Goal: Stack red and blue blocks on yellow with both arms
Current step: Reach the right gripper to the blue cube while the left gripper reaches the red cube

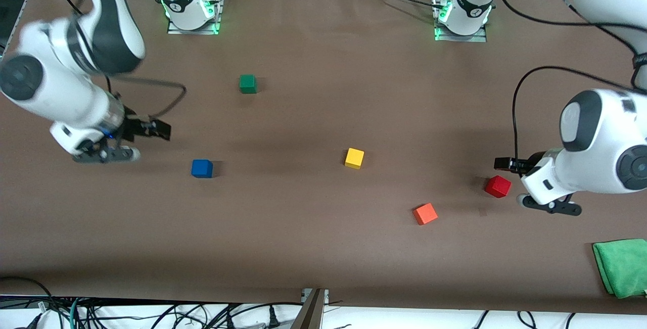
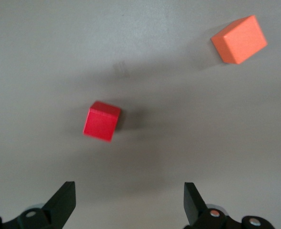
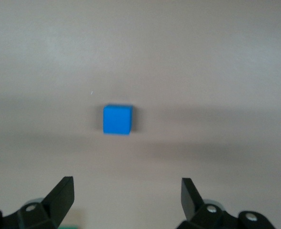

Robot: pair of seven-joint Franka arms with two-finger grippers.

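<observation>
The 2 claws hang above the table [image 1: 313,248], 1 at each end, and neither holds anything.

Left claw [image 2: 129,200]: fingers spread wide. It hangs over the table at the left arm's end, just beside the red block [image 1: 498,186]. In the left wrist view the red block [image 2: 102,120] sits on the table ahead of the fingertips, closer to 1 finger than the other and not between them. The orange-red cube [image 1: 425,214] lies nearer the front camera than the red block.

Right claw [image 3: 127,198]: fingers spread wide. It hangs over the right arm's end of the table, near the blue block [image 1: 202,168]. In the right wrist view the blue block [image 3: 117,119] lies ahead of the open gap, clear of both fingers.

The yellow cube [image 1: 354,158] rests on the table between the blue and red blocks, well apart from both. The green cube [image 1: 247,83] sits farther from the front camera. A green cloth [image 1: 622,267] lies at the table's edge at the left arm's end.
</observation>
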